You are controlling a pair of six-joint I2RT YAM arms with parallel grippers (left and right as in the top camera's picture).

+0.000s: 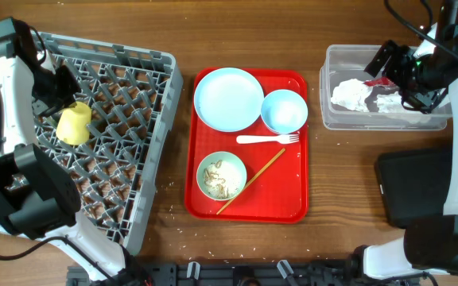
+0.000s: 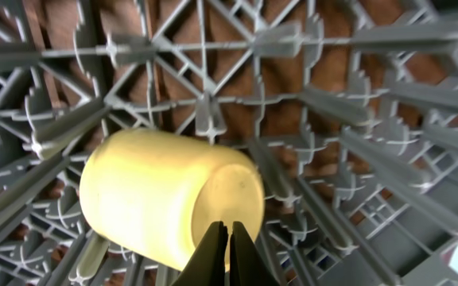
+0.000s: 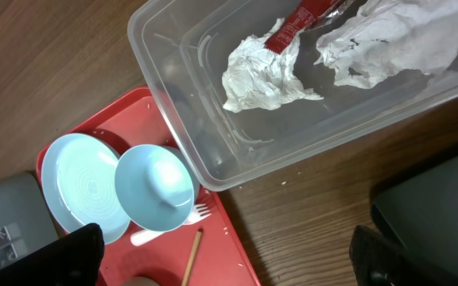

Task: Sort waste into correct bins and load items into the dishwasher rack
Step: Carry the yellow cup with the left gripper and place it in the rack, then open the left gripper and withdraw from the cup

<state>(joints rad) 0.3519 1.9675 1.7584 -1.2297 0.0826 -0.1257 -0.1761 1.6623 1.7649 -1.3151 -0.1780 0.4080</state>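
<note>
Cup in rack
Yellow cup [image 1: 74, 124] on its side in dishwasher rack [image 1: 133, 103], left edge; left gripper [image 2: 225, 253] pressed together, empty. Right gripper [image 3: 229, 258] spread over clear tub [image 1: 328, 111], napkins [image 1: 352, 94] inside, far-right corner.

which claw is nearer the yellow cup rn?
Left. The left claw is right beside the yellow cup in the grey rack. The right claw is across the table over the clear tub, beyond the red tray.
</note>
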